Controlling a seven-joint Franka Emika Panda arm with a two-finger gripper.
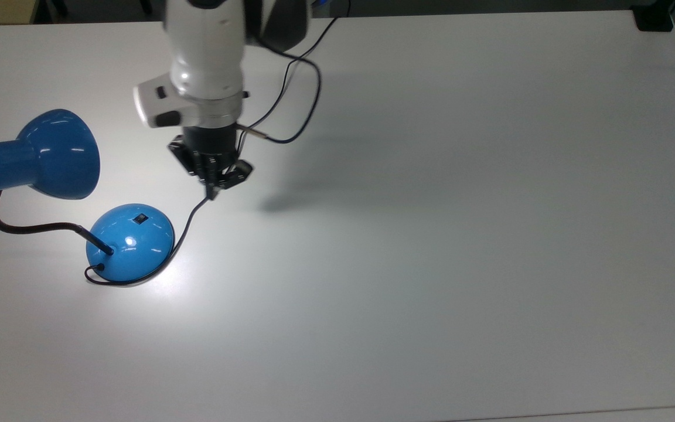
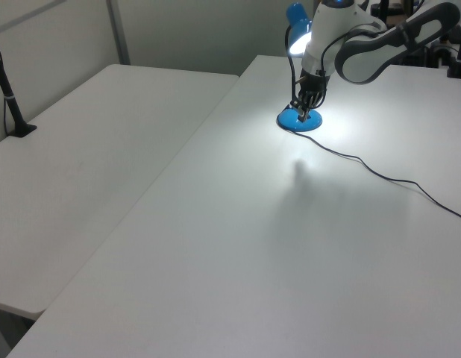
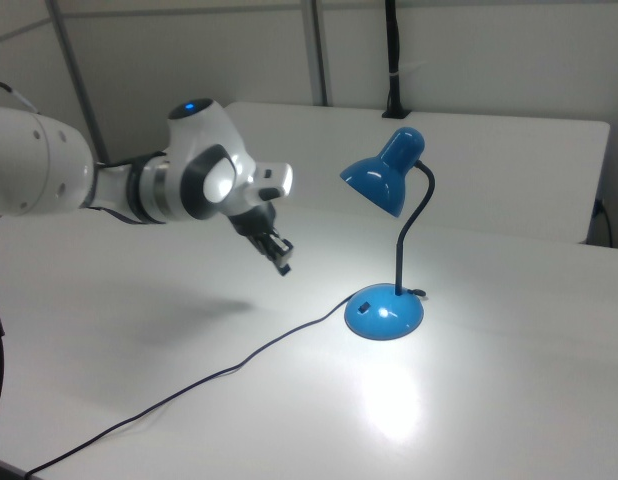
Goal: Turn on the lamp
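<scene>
Lamp: the lamp (image 1: 129, 241) stands near the top view's left edge of the white desk (image 1: 431, 234); in the right view it (image 3: 385, 313) sits right of centre, and in the left view it (image 2: 300, 119) is at the far end of the desk, partly behind the arm.
Shade: the blue bell-shaped shade (image 1: 38, 153) hangs above and to the top view's left of the base, its open mouth facing the top view's right; in the right view the shade (image 3: 381, 180) tilts down toward the right view's left.
Neck: the black bendy neck (image 3: 409, 235) rises from the back of the base and curves over to the shade.
Switch: a small black switch (image 1: 139, 219) shows on the upper part of the domed base, uncovered.
Light: a bright patch lies on the desk beside the base, and the mouth of the shade glows in the left view.
Cord: the thin black cord (image 1: 188, 220) loops round the base and runs off across the desk toward the top view's upper edge.
Gripper: the gripper (image 1: 213, 190) hangs off the base, to the top view's right of it and apart from it, just over the cord; in the right view it (image 3: 280, 259) is in the air well left of the lamp; its fingers look drawn close together with nothing between them.
Arm: the white arm (image 3: 139, 180) reaches in from the right view's left.
</scene>
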